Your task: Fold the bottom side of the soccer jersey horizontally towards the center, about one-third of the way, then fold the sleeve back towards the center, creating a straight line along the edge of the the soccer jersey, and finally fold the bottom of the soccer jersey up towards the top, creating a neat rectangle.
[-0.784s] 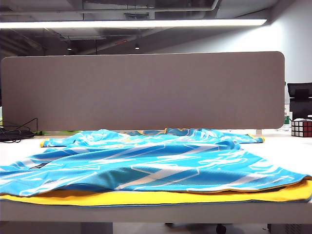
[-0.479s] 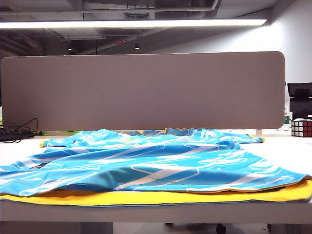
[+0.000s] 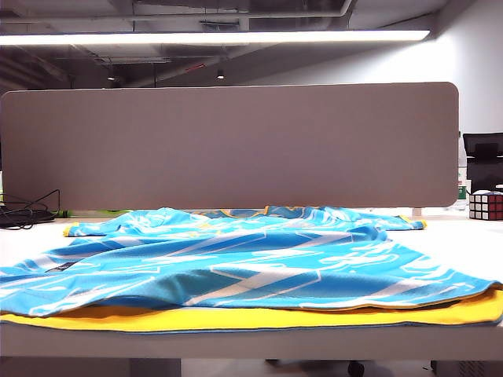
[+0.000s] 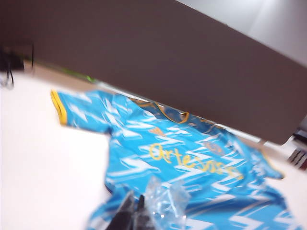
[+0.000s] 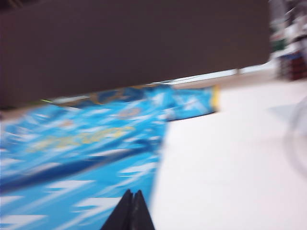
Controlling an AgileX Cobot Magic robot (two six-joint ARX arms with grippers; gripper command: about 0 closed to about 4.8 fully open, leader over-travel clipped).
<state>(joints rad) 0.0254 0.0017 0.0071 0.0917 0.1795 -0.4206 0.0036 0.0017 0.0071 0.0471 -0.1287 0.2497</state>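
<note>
Shiny sky-blue soccer jersey [image 3: 251,263] lies unfolded; my left gripper [image 4: 135,211] & right gripper [image 5: 131,203], both clenched empty, hang above it. I'd pinch the hem evenly w/ both.

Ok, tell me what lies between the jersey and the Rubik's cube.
Only bare white tabletop lies between the soccer jersey and the Rubik's cube at the far right; the exterior view shows it.
</note>
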